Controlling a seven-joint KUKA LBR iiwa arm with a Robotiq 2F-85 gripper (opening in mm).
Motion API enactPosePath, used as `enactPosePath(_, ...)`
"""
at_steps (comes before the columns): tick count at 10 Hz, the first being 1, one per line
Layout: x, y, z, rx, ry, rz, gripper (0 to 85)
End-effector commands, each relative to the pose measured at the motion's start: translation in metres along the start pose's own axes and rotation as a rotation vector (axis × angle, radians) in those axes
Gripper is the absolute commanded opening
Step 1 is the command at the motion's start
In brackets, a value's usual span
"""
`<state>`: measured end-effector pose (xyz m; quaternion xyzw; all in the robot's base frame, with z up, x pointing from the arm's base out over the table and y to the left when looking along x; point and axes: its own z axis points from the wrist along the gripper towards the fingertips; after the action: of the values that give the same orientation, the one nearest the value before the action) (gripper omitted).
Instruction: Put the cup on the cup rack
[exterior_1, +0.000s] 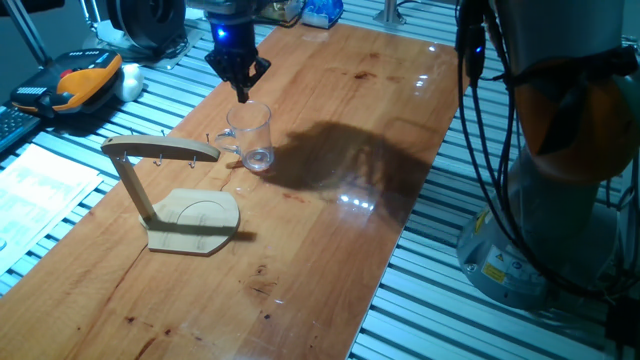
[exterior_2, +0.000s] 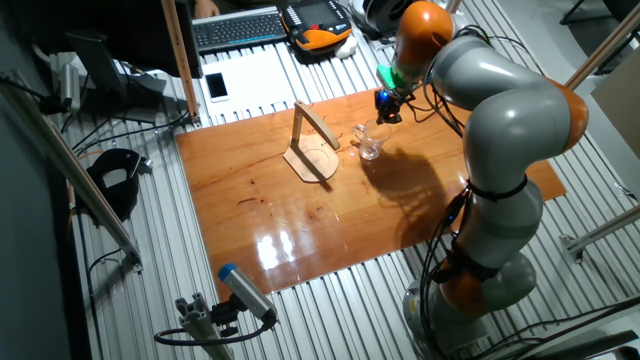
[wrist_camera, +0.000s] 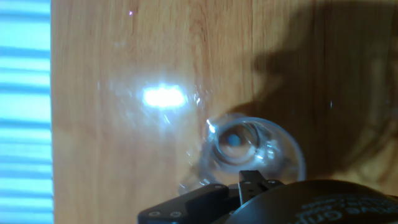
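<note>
Near side of the worktop: bare wood and glare patches, nothing standing there.

Mid-board, toward the left long edge: the cup rack, base flat on the wood, post slanted, top arm level, hooks bare.

Just beyond it, toward the far edge: the cup, upright on the worktop, its handle turned toward the rack, apart from the base.

Directly above its rim: the gripper, fingertips close together, nothing held. They are fully clenched.

Step in hand, as I judge it: the approach to grasp. Next move calls for descending onto the rim or wall and closing without tipping the cup.

Hard to read: the hand view is blurred; the cup shows from above, fingers cut off by the housing. Hooks too small to count.
</note>
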<state>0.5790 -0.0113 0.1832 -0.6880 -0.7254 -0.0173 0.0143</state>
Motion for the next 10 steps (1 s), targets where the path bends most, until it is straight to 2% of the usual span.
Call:
enactPosePath(1,-0.004,0.006,0.005,0.000,-0.010,0.022,0.0)
enactPosePath(2,-0.009,0.009,0.011,0.000,-0.014,0.034,0.0)
enactPosePath(3,-0.015,0.009,0.012,-0.011,-0.013,0.026,0.0)
enactPosePath(4,-0.019,0.010,0.011,-0.009,-0.010,0.022,0.0)
enactPosePath(5,-0.021,0.010,0.010,-0.004,0.004,0.016,0.0)
enactPosePath(6,-0.020,0.011,0.010,0.012,0.003,0.014,0.0)
enactPosePath(7,-0.019,0.014,0.010,0.075,-0.002,0.014,0.0)
enactPosePath(8,-0.019,0.013,0.009,0.131,0.016,0.010,0.0)
enactPosePath(9,-0.023,0.010,0.006,0.123,0.055,0.022,0.0)
enactPosePath(10,-0.026,0.009,0.002,0.117,0.062,0.021,0.0)
